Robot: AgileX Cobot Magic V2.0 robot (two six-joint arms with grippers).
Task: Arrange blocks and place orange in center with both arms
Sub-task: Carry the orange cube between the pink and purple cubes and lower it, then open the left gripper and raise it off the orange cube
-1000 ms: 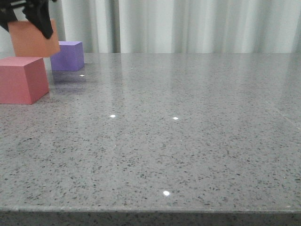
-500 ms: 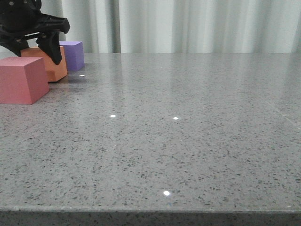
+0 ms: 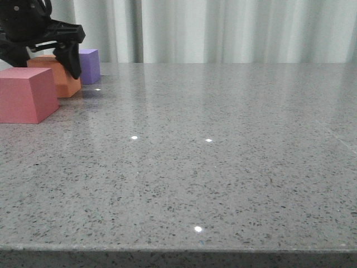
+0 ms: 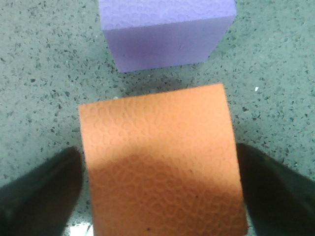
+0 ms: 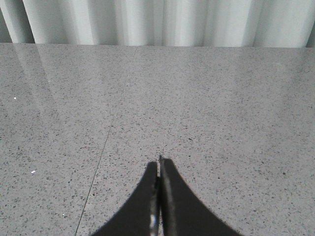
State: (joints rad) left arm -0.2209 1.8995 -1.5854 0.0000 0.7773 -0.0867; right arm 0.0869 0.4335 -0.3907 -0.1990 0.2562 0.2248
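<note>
The orange cube rests on the table at the far left, between the red-pink cube in front of it and the purple cube behind it. My left gripper straddles the orange cube with its jaws open. In the left wrist view the orange cube sits between the dark fingers, with a thin strip of table showing on each side. The purple cube lies just beyond it. My right gripper is shut and empty over bare table. It does not show in the front view.
The grey speckled table stretches to the right and to the front edge. A pale curtain hangs behind the table's far edge.
The left gripper has lowered the orange cube from the air onto the table between the other two cubes. Its jaws have spread apart from the cube's sides.
</note>
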